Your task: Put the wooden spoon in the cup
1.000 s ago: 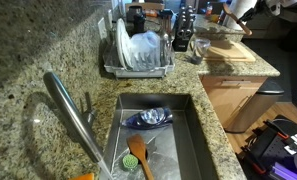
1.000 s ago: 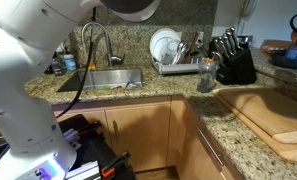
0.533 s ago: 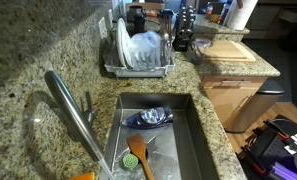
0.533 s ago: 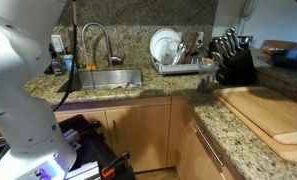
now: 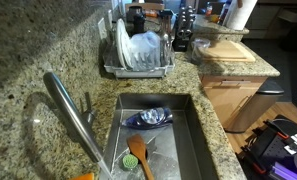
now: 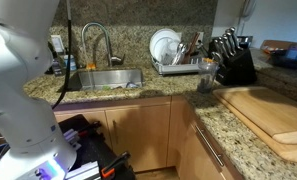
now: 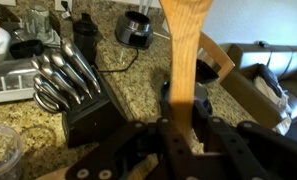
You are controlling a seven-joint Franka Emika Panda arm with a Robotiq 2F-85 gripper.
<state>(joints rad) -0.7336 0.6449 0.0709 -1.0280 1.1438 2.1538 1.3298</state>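
Note:
In the wrist view my gripper (image 7: pixel 184 100) is shut on the wooden spoon (image 7: pixel 183 45). It grips the handle, and the wider end rises past the top edge of the view. The small grey appliance (image 7: pixel 136 29) stands on the granite counter beyond the knife block, well apart from the spoon and to its left. The gripper does not show in either exterior view. Only the white arm body (image 6: pixel 23 60) shows there. I cannot make out the appliance in the exterior views.
A dark knife block (image 7: pixel 83 110) with knives sits under the gripper, left of it. The pale cutting board (image 5: pixel 228 50) (image 6: pixel 273 115) lies on the counter corner. A dish rack (image 5: pixel 138 55) stands behind the sink (image 5: pixel 193 130), which holds a wooden spatula (image 5: pixel 138 155).
One second ago the arm's end showed above the cutting board in both exterior views. It has since moved out of both. Nothing else moved.

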